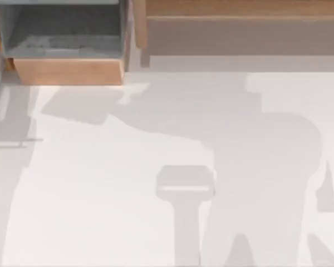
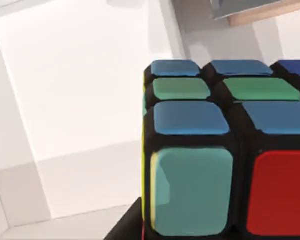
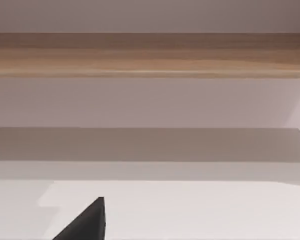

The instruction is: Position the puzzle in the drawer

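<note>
- Closest to the left wrist camera is the puzzle [image 2: 225,150], its black grid framing blue, green, teal and red tiles, with a thin yellow edge on one side.
- A dark sliver just under the cube's near corner may be part of the left gripper; whether that claw is clamped on the cube or spread I cannot tell.
- Beyond the cube lies white table, and farther off a corner of the drawer [image 2: 255,12] with its light wood edge.
- From above, the drawer [image 1: 67,71] sits pulled open at the table's far left, grey floor and walls bare, wood front panel facing the table.
- Beside it to the right, a long wooden shelf [image 1: 239,8] runs along the far edge.
- The white table [image 1: 100,194] carries soft grey shadows of both arms.
- The right wrist view faces that shelf [image 3: 150,55]; a black fingertip [image 3: 87,222] juts in at the lower edge, and its claw's spread cannot be told.
</note>
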